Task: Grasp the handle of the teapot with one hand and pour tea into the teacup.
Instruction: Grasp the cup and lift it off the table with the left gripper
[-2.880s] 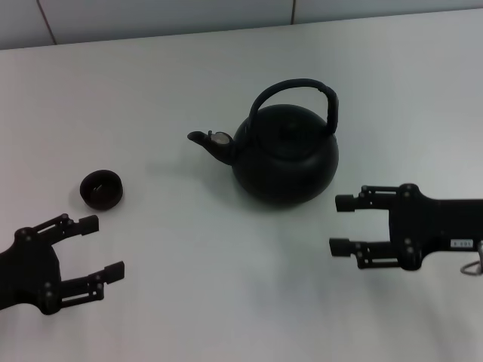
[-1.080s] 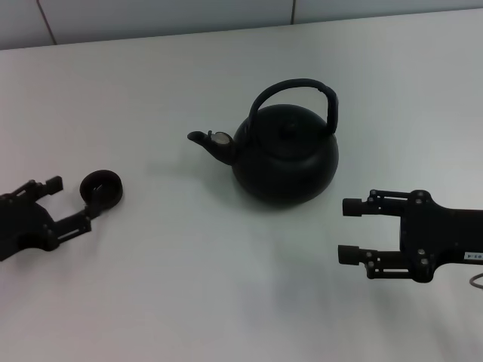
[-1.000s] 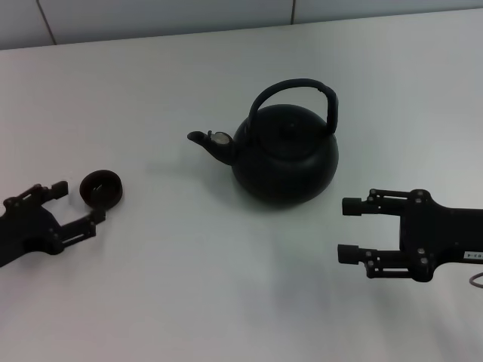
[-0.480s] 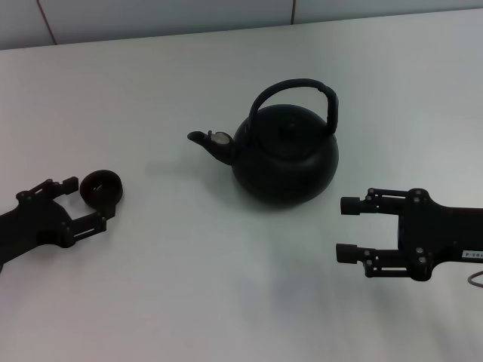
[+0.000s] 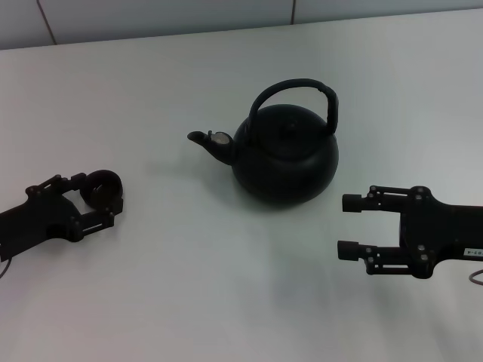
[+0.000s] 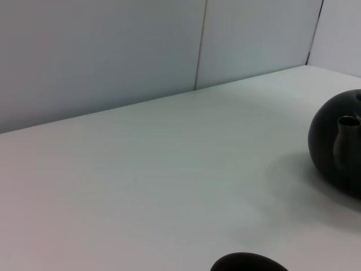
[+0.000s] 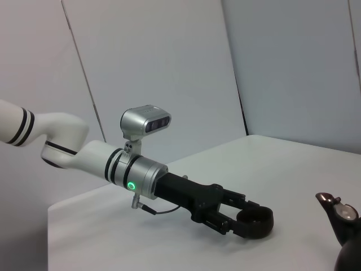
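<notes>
The black teapot [image 5: 285, 154] stands mid-table with its spout [image 5: 207, 141] pointing toward the robot's left and its arched handle [image 5: 296, 87] upright. The small dark teacup [image 5: 104, 187] sits on the table at the left. My left gripper [image 5: 93, 199] is open, with one finger on each side of the teacup. The right wrist view shows that left gripper [image 7: 243, 221] reaching around the teacup [image 7: 258, 221]. My right gripper [image 5: 347, 225] is open just right of and nearer than the teapot, holding nothing. The left wrist view catches the teapot [image 6: 338, 152] and the teacup's rim [image 6: 248, 263].
The white table [image 5: 226, 286] ends at a pale wall [image 5: 151, 15] along the back. The left arm's white and silver links [image 7: 113, 164] stretch in low over the table.
My left gripper has slid forward toward the teacup until its fingers flank it. The right gripper and the teapot have barely moved.
</notes>
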